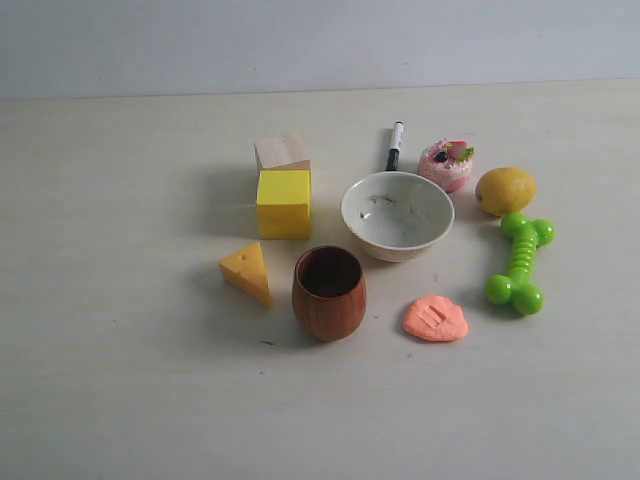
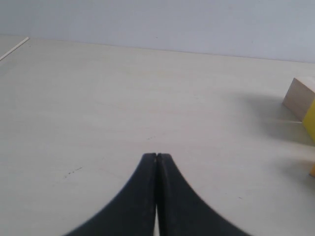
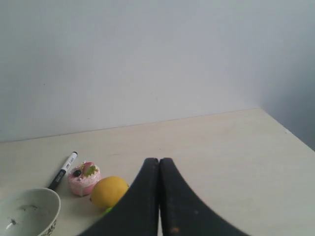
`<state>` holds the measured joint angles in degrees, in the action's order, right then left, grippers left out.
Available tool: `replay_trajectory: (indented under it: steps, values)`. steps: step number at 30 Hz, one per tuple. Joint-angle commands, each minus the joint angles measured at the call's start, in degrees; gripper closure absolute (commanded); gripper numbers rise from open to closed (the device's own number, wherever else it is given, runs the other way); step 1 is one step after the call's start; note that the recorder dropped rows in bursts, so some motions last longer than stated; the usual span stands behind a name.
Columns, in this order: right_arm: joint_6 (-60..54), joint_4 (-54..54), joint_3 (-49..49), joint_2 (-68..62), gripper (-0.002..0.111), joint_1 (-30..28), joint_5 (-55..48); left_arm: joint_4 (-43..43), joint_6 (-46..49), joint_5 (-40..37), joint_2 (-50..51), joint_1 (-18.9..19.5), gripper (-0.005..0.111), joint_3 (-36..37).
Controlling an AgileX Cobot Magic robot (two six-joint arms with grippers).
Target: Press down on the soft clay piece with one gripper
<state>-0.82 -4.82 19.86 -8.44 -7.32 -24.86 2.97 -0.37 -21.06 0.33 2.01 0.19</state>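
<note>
Right wrist view and left wrist view both show an end effector hanging in the air, and neither shows the clay. I judge therefore that no press is in hand at this moment. The next move calls for bringing one end effector above the clay and lowering it straight down with gentle force.

The right end effector (image 3: 159, 161) is fully closed. Its two black fingers lie together along their length, with nothing between them, and they touch nothing. The left end effector (image 2: 156, 158) is closed in the same way and is also empty. Closed fingers suit a press well, so I think no opening is needed.

Just ahead of the right end effector lies a lemon (image 3: 109, 192). A little further are a pink toy cake (image 3: 84, 178), a marker (image 3: 63, 170) and a white bowl (image 3: 27, 211). Ahead of the left end effector is the counter (image 2: 98, 98), with a wooden block (image 2: 300, 97) and a yellow block (image 2: 311, 123) well off to one side.

The soft clay piece (image 1: 435, 319) shows only in the exterior view. It lies flat on the counter, between a wooden cup (image 1: 328, 292) and a green toy (image 1: 520, 265), on the half where the right arm works. So I judge the right end effector is the better one for it, though I cannot tell how far it is from the clay. The top of the clay carries a small rectangular dent. Whether that comes from a press I cannot say.
</note>
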Motion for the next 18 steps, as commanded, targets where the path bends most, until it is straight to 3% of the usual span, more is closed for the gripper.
replay_trajectory:
  steps: [1, 10, 18]
  values:
    - [-1.1, -0.9, -2.4, 0.3, 0.108, -0.4, 2.8, 0.4, -0.2, 0.6, -0.3, -0.3, 0.107, -0.2]
    - [-1.1, -2.1, -14.7, 4.7, 0.108, -0.4, 11.7, 0.4, -0.2, 0.6, -0.3, -0.3, 0.107, -0.2]
    - [-1.1, -2.1, -19.9, 8.4, 0.108, -0.4, 11.3, 0.4, -0.2, 0.6, -0.3, -0.3, 0.107, -0.2]
